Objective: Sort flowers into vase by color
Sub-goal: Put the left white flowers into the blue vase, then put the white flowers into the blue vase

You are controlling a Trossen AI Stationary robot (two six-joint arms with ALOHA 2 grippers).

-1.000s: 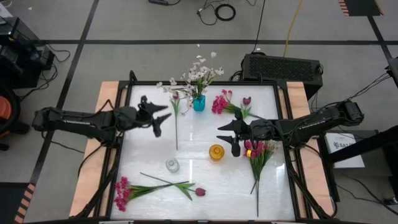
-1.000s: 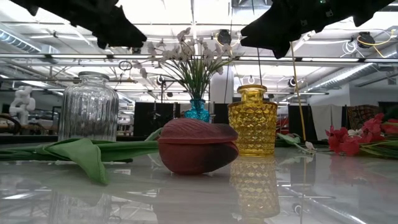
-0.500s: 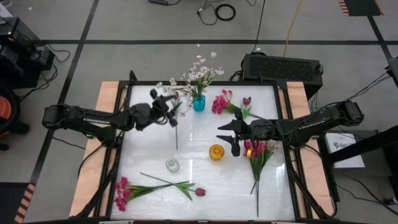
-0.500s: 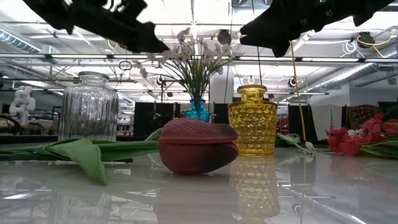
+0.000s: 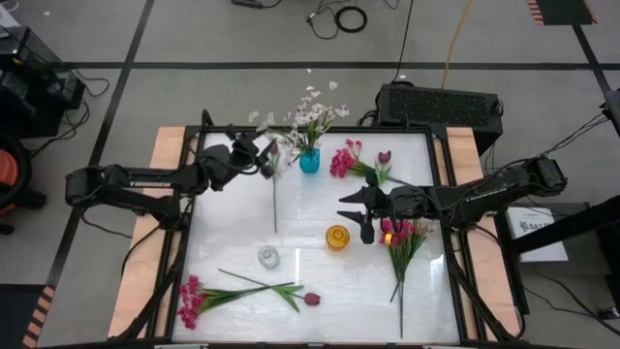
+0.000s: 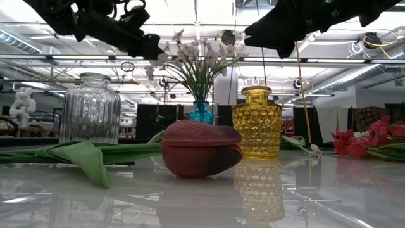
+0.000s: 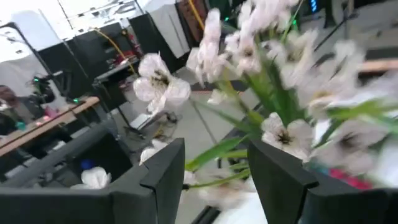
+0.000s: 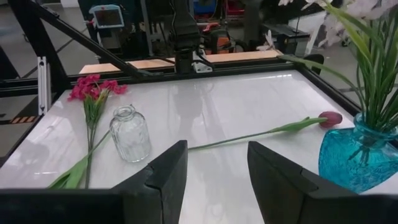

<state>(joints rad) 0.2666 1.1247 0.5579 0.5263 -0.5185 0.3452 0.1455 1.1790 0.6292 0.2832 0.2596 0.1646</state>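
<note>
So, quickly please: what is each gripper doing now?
Left gripper: fingers open, empty, at the white flowers.
Right gripper: fingers open, empty.

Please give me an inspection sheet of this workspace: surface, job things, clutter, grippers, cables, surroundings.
Surface: white glossy table, wooden side strips.
Job's things: white-pink spray in the blue vase; yellow vase and clear vase empty; magenta clusters and maroon tulips lying flat; one long stem on the table.
Clutter: nothing seen.
Grippers: left gripper by the white-pink blossoms, fingers apart around a stem; right gripper beside the yellow vase, fingers apart, empty.
Cables: coiled cable on the floor.
Surroundings: black box behind the table.
</note>
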